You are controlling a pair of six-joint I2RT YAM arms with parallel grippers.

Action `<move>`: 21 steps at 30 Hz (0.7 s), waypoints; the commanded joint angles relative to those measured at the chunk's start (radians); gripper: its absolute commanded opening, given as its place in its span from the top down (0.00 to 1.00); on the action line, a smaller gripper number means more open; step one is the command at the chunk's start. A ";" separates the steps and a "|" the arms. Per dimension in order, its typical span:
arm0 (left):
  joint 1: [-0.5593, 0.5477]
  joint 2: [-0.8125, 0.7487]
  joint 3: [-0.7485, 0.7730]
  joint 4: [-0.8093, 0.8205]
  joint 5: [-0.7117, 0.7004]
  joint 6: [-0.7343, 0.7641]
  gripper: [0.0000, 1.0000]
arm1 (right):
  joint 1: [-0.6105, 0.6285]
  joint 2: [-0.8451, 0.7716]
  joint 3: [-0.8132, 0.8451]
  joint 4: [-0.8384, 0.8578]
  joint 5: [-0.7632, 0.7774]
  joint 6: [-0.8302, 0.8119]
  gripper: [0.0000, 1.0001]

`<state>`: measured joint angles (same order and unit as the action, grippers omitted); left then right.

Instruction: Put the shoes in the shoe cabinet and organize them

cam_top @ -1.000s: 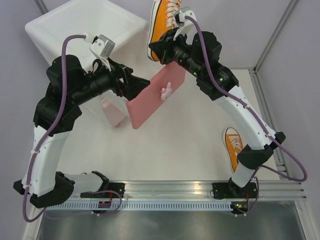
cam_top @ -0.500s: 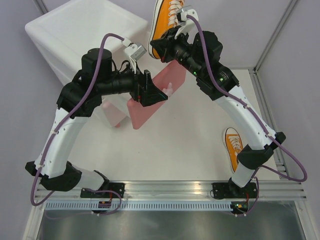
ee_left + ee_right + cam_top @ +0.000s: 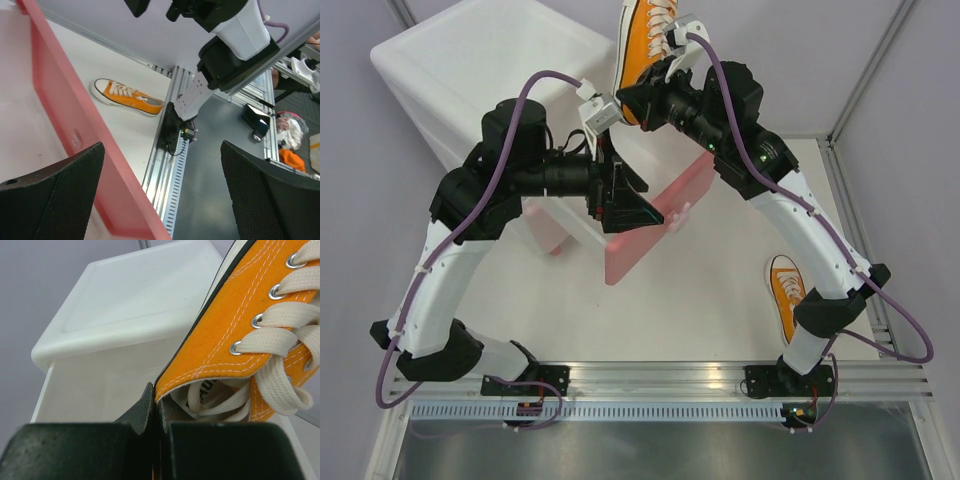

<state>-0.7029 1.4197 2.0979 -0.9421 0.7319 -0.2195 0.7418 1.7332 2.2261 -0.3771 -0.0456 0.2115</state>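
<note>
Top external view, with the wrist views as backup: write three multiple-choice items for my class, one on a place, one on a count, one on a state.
1. The loose orange sneaker lies:
A) on the table by the right arm's base
B) in the pink drawer
C) on the cabinet's top

2. Orange sneakers in the top view:
A) one
B) two
C) four

3. The right pincer is:
A) open and empty
B) shut on an orange sneaker
C) shut on the bunny knob

Key:
1 A, it rests flat on the table beside that arm.
2 B, the loose one plus the held orange sneaker.
3 B, its jaws clamp the rim of the held sneaker's opening.
</note>
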 commanded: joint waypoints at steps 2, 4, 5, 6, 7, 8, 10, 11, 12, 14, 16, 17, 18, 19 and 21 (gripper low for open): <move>0.000 -0.064 0.034 0.035 -0.244 -0.030 0.00 | 0.001 -0.011 0.096 0.044 -0.106 -0.044 0.99; 0.005 -0.100 0.010 0.069 -0.343 -0.037 0.00 | 0.001 -0.014 0.096 0.017 -0.126 -0.040 0.99; 0.005 -0.116 0.002 0.084 -0.462 -0.038 0.00 | 0.001 -0.015 0.098 0.004 -0.140 -0.034 0.99; 0.006 -0.128 -0.009 0.097 -0.523 -0.050 0.00 | 0.001 -0.018 0.101 -0.020 -0.160 -0.032 0.99; 0.008 -0.151 -0.021 0.114 -0.575 -0.050 0.00 | 0.001 -0.021 0.104 -0.037 -0.174 -0.029 0.99; 0.008 -0.159 -0.022 0.135 -0.677 -0.044 0.00 | 0.002 -0.024 0.112 -0.055 -0.186 -0.029 0.99; 0.008 -0.171 -0.021 0.154 -0.776 -0.038 0.00 | 0.001 -0.024 0.128 -0.129 -0.233 -0.031 0.99; 0.008 -0.171 -0.019 0.163 -0.852 -0.025 0.00 | 0.001 -0.026 0.138 -0.153 -0.249 -0.031 0.99; 0.008 -0.173 -0.018 0.167 -0.896 -0.021 0.00 | 0.002 -0.027 0.139 -0.196 -0.284 -0.031 0.99; 0.010 -0.174 -0.021 0.173 -1.013 -0.015 0.00 | 0.001 -0.031 0.135 -0.229 -0.321 -0.031 0.99; 0.010 -0.176 -0.030 0.184 -1.106 -0.008 0.00 | 0.002 -0.026 0.138 -0.276 -0.373 -0.041 0.99; 0.010 -0.176 -0.033 0.190 -1.132 0.008 0.00 | 0.004 -0.018 0.141 -0.292 -0.393 -0.044 0.99; 0.011 -0.177 -0.041 0.201 -1.155 0.012 0.00 | 0.004 -0.011 0.147 -0.319 -0.410 -0.053 0.99; 0.011 -0.176 -0.045 0.207 -1.196 0.019 0.00 | 0.005 -0.001 0.156 -0.335 -0.442 -0.061 0.99; 0.013 -0.182 -0.064 0.229 -1.227 0.042 0.00 | 0.013 0.028 0.179 -0.378 -0.468 -0.090 0.99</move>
<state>-0.6952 1.2339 2.0583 -0.7750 -0.3305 -0.2260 0.7441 1.7504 2.3257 -0.7681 -0.4107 0.1925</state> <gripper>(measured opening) 0.995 0.012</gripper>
